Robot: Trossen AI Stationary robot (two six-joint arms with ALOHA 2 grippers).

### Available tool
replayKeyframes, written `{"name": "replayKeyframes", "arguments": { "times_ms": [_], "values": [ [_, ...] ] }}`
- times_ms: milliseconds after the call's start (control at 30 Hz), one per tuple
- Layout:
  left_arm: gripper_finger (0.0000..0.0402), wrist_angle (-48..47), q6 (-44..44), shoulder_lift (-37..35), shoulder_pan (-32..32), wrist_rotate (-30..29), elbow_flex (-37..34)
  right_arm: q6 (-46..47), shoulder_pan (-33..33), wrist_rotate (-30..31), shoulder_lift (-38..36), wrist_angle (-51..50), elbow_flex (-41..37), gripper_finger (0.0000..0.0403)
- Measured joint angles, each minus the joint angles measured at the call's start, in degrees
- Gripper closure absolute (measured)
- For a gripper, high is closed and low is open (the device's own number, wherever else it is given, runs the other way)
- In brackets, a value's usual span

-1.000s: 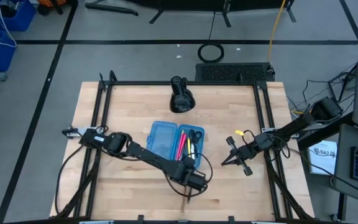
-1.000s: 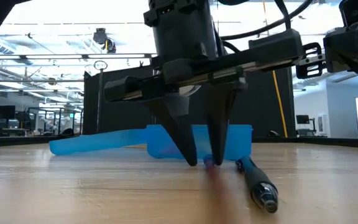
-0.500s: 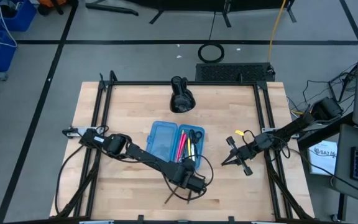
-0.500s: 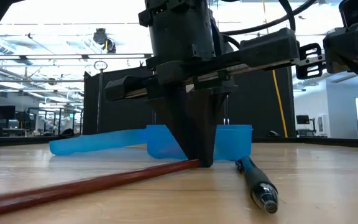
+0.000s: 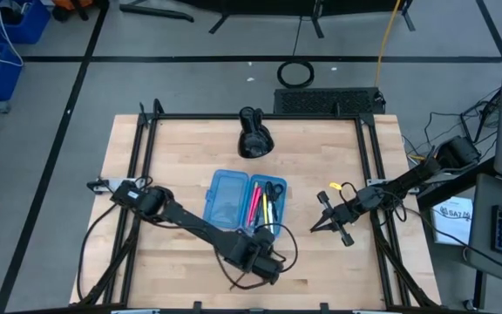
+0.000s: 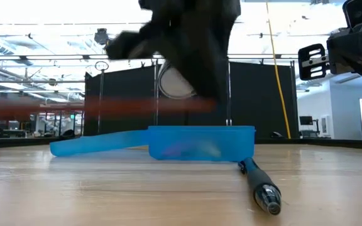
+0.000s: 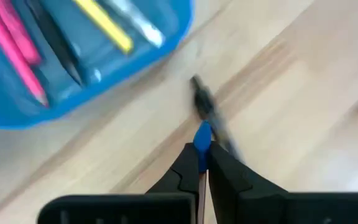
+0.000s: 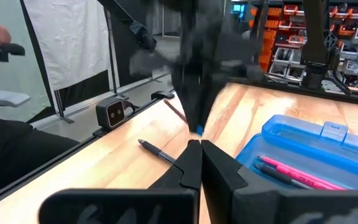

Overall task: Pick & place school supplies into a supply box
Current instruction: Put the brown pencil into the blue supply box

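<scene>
The supply box [image 5: 231, 199] is a translucent blue case lying open mid-table, with pink, yellow and black pens in its right half [image 7: 73, 74]. My left gripper [image 7: 202, 152] hangs above the table just near of the box, shut on a red-brown pencil [image 6: 93, 107] with a blue end. A black pen [image 6: 259, 185] lies flat on the wood under it, also in the left wrist view [image 7: 207, 109]. My right gripper [image 5: 315, 228] waits shut to the right of the box, holding nothing. My left gripper pinches the pencil at its blue end [image 7: 202, 140] between its two fingers. The fingers come from above, pointing steeply down, across the pencil. The pencil is lifted clear of the table, about level, and sticks out toward the table's near left [image 5: 236, 281].
A bulky black lamp-like object [image 5: 253, 135] stands at the far middle of the table. Black frame rails [image 5: 138, 201] run along the table's left and right sides. Bare wood lies near and left of the box.
My left gripper stood open over the pencil's blue end on the table, then shut on it. The pencil swung about on the wood. The gripper has since risen and gone slightly toward the table's left edge, and the pencil is lifted clear, roughly level.
</scene>
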Motion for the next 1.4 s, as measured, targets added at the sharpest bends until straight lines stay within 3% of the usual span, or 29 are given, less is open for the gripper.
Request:
{"name": "replayKeyframes", "arguments": {
  "times_ms": [200, 333, 500, 633, 733, 1033, 1400],
  "values": [
    [0.0387, -0.97, 1.82, -3.77, -2.33, -6.56, -0.17, 0.0, 0.0, -0.02, 0.01, 0.0, 0.0, 0.0402],
    [0.0387, -3.31, 2.42, -9.79, -4.95, -15.78, 0.18, 1.37, 0.0, 0.0, -0.01, 0.31, 0.0, 0.0402],
    [0.0387, -9.18, -0.91, -15.3, -2.93, -22.66, 0.06, 1.53, -0.01, -0.01, -0.01, 0.94, 0.0, 0.0402],
    [0.0386, -13.93, -6.61, -17.44, 2.54, -19.05, 0.18, 1.92, 0.0, 0.0, -0.01, 1.47, 0.0, 0.0402],
    [0.0382, -14.76, -5.15, -16.23, 7.66, -16.34, 0.07, 2.16, 0.0, 0.0, -0.01, 2.34, 0.0, 0.0402],
    [0.0385, -3.48, 3.98, -11.03, 18.53, -11.78, 0.13, 1.82, -0.02, 0.0, -0.02, 3.2, 0.0, 0.0403],
    [0.0387, -1.29, 2.6, -1.66, 22.38, -9.41, 0.13, 2.52, 0.0, -0.11, 0.01, 2.04, 0.0, 0.0403]
  ]
}}
